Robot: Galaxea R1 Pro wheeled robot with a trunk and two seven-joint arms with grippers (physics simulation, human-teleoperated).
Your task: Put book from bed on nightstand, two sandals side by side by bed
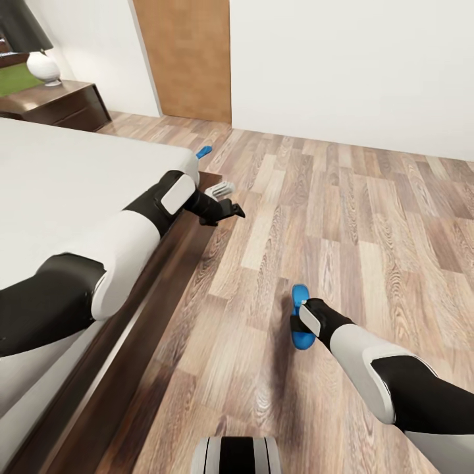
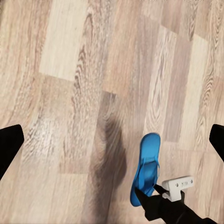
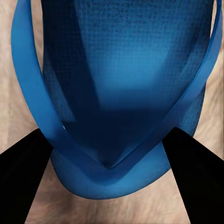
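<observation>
Sandal (image 1: 301, 320) is held up above the wood floor (image 1: 368, 217), apart from the bed (image 1: 72, 178) frame. Right end effector (image 1: 297, 324) sits right over it, fingers (image 3: 23, 179) clamped on either side of the toe strap (image 3: 109, 156). Second sandal (image 1: 204, 152) is on the floor just past the bed's far corner. Left end effector (image 1: 232, 209) hangs beside the bed edge, wide, holding nothing. Nightstand (image 1: 62, 102) with lamp (image 1: 36, 46) stands beyond the bed.

— Where's there room to pass?
— Bare plank floor (image 1: 368, 217) right of the bed (image 1: 59, 178).
— And in the way?
— The bed's frame, one sandal (image 1: 300, 319) by the bed's corner.
</observation>
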